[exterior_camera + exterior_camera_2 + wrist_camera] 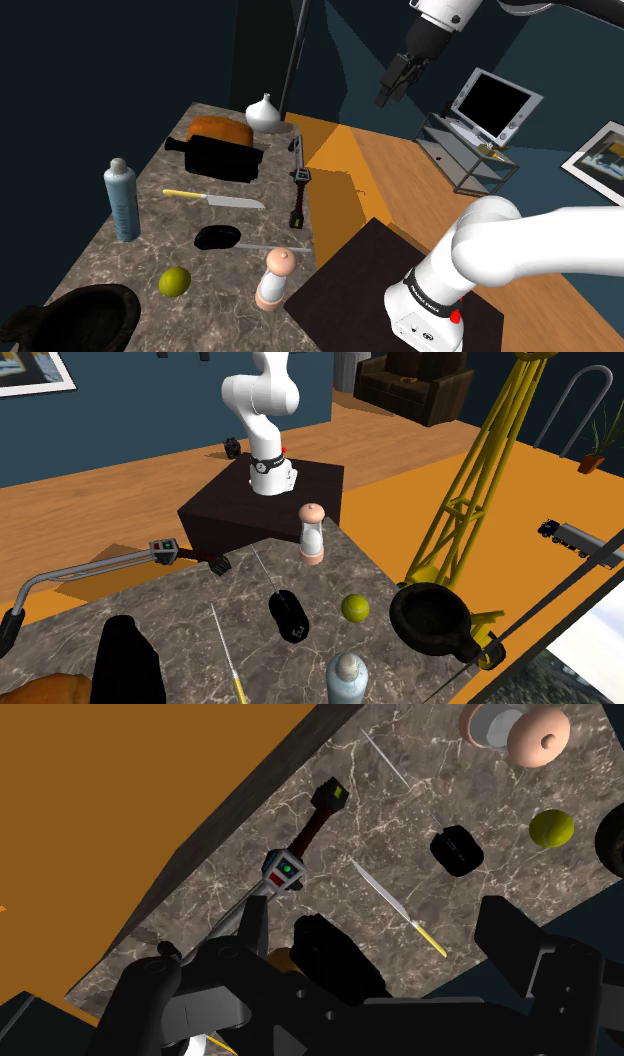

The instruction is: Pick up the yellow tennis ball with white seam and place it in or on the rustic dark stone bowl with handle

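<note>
In the shoulder view the dark bowl (125, 305) sits at the marble bench's (170, 230) lower-left corner. Near its right, not touching it, the yellow-green ball (175, 282) rests on the bench. Further right a pale grinder (275, 280) stands upright by the bench's edge. High up and further right, the jaws hang released, grasping nothing

Yellow-green ball (175, 281), black bowl (430, 614), veined brown counter (160, 230)
</note>
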Action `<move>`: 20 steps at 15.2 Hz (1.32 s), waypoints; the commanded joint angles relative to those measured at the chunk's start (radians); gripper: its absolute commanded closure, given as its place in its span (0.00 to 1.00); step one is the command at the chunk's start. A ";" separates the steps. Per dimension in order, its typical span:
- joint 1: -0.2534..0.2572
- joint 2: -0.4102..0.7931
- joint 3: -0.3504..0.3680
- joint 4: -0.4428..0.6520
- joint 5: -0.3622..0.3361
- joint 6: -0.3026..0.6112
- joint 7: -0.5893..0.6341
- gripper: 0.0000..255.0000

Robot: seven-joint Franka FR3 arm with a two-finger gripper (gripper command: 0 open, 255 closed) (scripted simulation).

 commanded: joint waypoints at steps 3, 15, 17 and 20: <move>0.008 0.003 0.031 -0.047 0.021 0.048 0.036 0.00; 0.064 0.145 0.233 -0.231 0.145 0.372 0.246 0.00; 0.072 0.191 0.269 -0.243 0.160 0.431 0.282 0.00; 0.078 0.272 0.326 -0.251 0.176 0.521 0.338 0.00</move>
